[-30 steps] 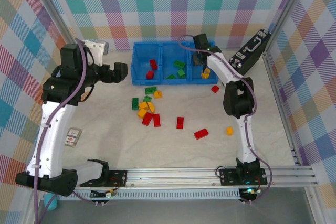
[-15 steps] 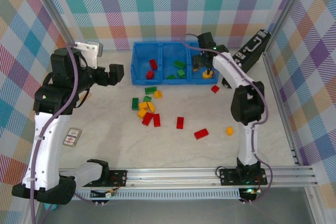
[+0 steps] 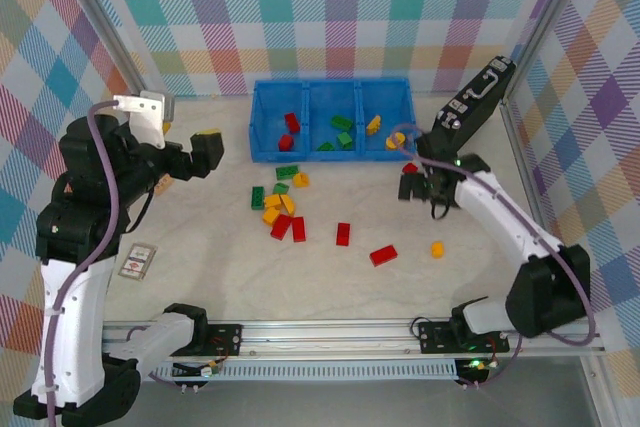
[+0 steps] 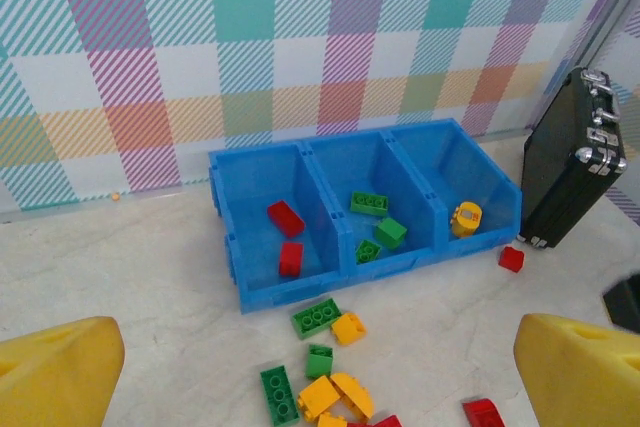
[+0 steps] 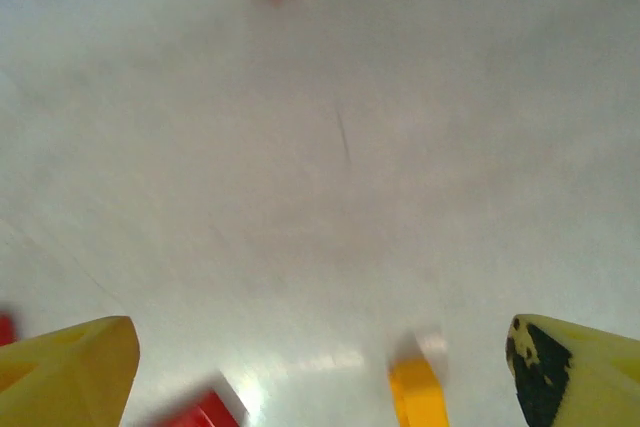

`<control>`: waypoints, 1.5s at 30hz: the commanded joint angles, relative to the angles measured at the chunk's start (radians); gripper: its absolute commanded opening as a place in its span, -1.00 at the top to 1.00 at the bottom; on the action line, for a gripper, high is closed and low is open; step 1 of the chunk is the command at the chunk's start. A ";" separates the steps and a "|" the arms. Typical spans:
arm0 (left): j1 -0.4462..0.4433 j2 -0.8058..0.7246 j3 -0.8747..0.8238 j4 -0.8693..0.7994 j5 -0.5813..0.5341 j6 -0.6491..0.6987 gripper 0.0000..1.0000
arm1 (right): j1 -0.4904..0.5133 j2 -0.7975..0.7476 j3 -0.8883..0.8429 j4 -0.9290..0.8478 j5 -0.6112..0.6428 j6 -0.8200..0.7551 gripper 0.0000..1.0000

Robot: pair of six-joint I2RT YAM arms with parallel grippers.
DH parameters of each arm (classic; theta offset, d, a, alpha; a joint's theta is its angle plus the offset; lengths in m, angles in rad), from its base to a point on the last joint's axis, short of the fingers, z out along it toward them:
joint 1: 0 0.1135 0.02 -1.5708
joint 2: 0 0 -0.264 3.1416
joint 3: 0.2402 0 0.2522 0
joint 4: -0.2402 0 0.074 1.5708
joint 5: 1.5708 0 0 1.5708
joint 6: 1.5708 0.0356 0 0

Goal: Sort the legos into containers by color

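The blue tray (image 3: 330, 97) (image 4: 226, 237) stands at the back. Its left compartment holds two red legos (image 4: 285, 217), the middle one three green legos (image 4: 369, 203), and the right one two yellow legos (image 4: 465, 217). Several red, green and yellow legos (image 3: 281, 209) lie loose in front of the tray, with more red ones (image 3: 343, 234) and a yellow one (image 3: 437, 249) to the right. My right gripper (image 3: 418, 185) (image 5: 320, 377) is open and empty low over the table, beside a small red lego (image 3: 409, 169). My left gripper (image 3: 205, 150) (image 4: 320, 377) is open and empty, raised to the left of the tray.
A black briefcase (image 3: 475, 102) (image 4: 575, 157) leans against the right wall beside the tray. A small tan block (image 3: 140, 261) lies at the near left. The metal rail (image 3: 330, 332) runs along the front edge. Bare table lies at the near centre.
My right gripper has come out of the tray's right compartment and swung out over the table in front of it. The left arm has drawn back to the left.
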 commanded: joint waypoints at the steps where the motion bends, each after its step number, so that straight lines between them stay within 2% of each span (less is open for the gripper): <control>1: -0.007 -0.011 -0.021 0.025 0.008 0.011 -1.00 | -0.012 -0.128 -0.097 -0.031 -0.038 0.091 -0.84; 7: -0.010 -0.020 -0.011 0.019 -0.011 0.020 -1.00 | -0.016 -0.193 -0.240 -0.060 -0.064 0.121 -0.80; 14: -0.010 -0.011 -0.012 0.010 0.015 0.017 -1.00 | -0.026 -0.107 -0.268 -0.016 -0.083 0.162 -0.79; 17: -0.011 -0.010 -0.015 0.016 0.010 0.018 -1.00 | -0.035 -0.079 -0.308 0.026 -0.096 0.182 -0.70; 29: -0.013 0.006 -0.037 0.029 0.012 0.020 -1.00 | -0.054 0.039 -0.331 0.059 -0.041 0.207 -0.07; 34: -0.013 0.001 -0.064 0.040 0.021 0.018 -1.00 | -0.064 0.114 -0.304 0.067 -0.072 0.174 0.26; 38: -0.013 0.002 -0.078 0.052 -0.001 0.024 -1.00 | -0.065 0.147 -0.279 0.069 -0.086 0.150 0.38; 45: -0.016 -0.008 -0.108 0.074 -0.007 0.030 -1.00 | -0.065 0.044 -0.109 0.008 -0.047 0.032 0.46</control>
